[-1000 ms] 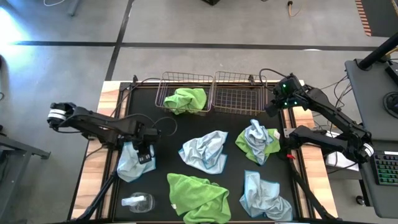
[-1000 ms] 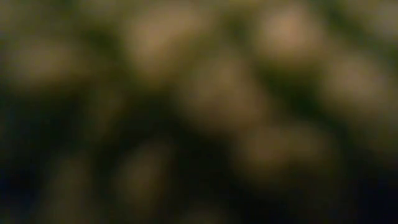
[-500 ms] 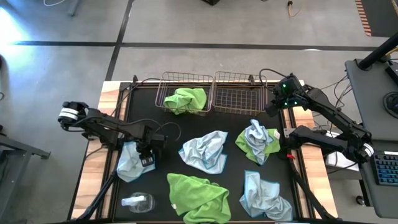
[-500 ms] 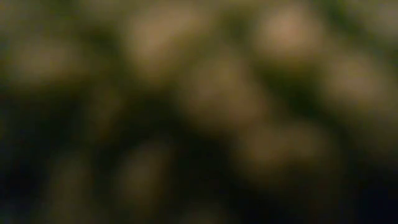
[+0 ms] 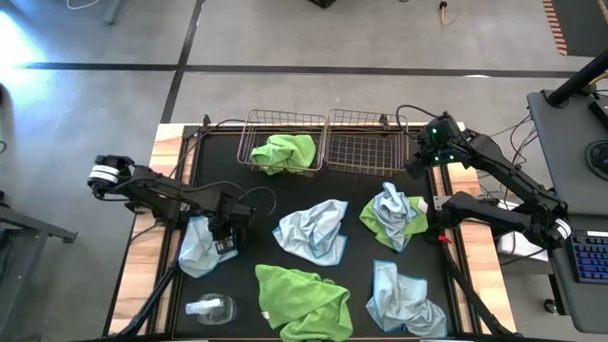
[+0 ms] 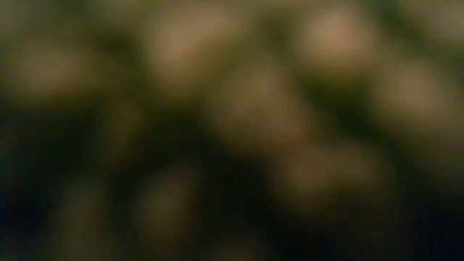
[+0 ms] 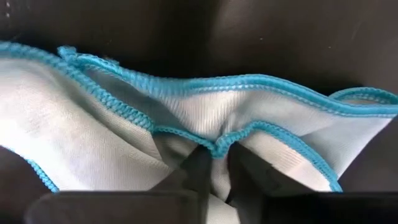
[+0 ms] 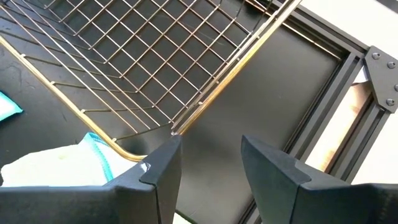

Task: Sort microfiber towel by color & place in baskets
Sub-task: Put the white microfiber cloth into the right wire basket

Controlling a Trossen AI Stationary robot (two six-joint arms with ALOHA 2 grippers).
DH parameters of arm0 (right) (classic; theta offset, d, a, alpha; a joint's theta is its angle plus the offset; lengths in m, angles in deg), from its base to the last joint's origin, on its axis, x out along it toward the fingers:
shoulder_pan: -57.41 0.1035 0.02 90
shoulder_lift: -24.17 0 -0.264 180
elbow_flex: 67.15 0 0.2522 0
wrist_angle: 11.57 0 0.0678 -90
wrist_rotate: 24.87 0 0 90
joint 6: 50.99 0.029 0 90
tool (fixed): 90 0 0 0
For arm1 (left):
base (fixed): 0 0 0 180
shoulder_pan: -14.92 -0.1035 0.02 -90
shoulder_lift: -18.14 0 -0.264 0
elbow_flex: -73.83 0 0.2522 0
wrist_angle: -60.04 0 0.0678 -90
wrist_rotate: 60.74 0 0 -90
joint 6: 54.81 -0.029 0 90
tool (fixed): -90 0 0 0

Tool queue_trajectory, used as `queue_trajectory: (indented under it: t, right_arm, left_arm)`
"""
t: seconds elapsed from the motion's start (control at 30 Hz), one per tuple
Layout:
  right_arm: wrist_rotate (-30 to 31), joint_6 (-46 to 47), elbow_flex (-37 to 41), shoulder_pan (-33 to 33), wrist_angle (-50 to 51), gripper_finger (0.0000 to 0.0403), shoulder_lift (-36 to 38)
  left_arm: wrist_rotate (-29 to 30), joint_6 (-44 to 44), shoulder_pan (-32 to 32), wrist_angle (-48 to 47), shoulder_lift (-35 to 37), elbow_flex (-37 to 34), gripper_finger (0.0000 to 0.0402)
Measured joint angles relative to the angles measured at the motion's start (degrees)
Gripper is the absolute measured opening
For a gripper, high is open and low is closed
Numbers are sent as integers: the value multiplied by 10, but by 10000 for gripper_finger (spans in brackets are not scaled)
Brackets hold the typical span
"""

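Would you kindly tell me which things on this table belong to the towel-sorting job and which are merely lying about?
Belonging to the job:
- pale blue microfiber towel, pinched by the left gripper
- other blue towels and lime green towels
- two brownish wire-mesh baskets, one holding a green towel
- right gripper, open beside the baskets

Lying about:
- clear plastic spray bottle

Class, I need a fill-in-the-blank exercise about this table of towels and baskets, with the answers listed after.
1. The left gripper is pinching the edge of a pale ____ towel.
2. The left basket holds one ____ towel.
3. The right basket holds ____ towels.
4. The right gripper, beside the right basket, has its fingers ____.

Answers: blue; green; no; open
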State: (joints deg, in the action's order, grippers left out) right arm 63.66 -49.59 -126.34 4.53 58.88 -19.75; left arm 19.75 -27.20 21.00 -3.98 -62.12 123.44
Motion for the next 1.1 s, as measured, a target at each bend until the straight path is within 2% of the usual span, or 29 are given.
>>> queue_trajectory:
  t: [0.27, 0.5, 0.83, 1.1]
  right_arm:
    - [0, 0, 0, 0, 0, 160, 0]
    - [0, 1, 0, 0, 0, 160, 0]
    - [0, 1, 0, 0, 0, 160, 0]
    - [0, 1, 0, 0, 0, 160, 0]
  left_arm:
    - [-1, 8, 0, 3, 12, 4, 3]
    - [-1, -34, 0, -8, 24, 74, 1]
    - [128, -61, 0, -143, 28, 253, 0]
    - [226, -121, 0, -171, 27, 404, 0]
